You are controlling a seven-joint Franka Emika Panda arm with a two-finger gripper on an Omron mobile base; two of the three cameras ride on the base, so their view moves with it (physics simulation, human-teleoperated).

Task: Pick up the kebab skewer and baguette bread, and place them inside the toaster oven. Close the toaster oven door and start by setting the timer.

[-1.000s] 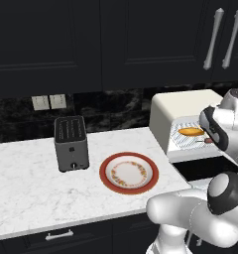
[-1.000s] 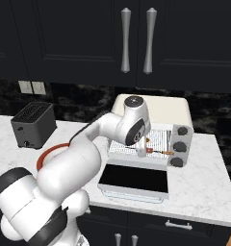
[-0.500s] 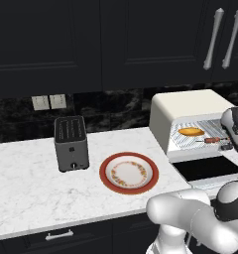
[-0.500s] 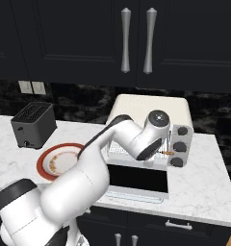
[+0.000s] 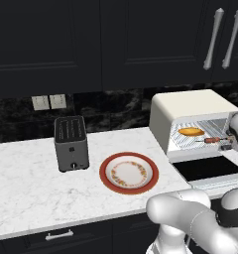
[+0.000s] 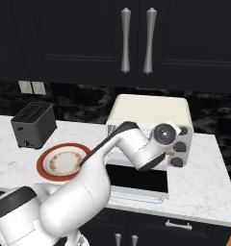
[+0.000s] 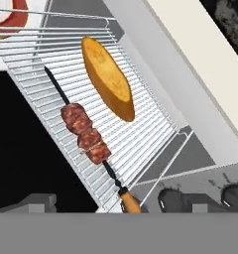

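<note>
On the rack [image 7: 141, 134] inside the oven [image 5: 190, 106], the skewer [image 7: 86, 133] lies just left of the baguette [image 7: 107, 78]. The gripper is open, empty. Risk: the skewer's orange handle overhangs the rack's right edge, so the lowered door [image 5: 206, 168] may jam closing.

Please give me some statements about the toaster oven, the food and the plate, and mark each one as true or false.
1. The baguette lies on the wire rack inside the toaster oven. True.
2. The kebab skewer is on the red-rimmed plate. False: it lies on the rack beside the baguette.
3. The oven door is closed. False: it hangs open, folded down.
4. The slot toaster stands left of the plate in the left base view. True.
</note>
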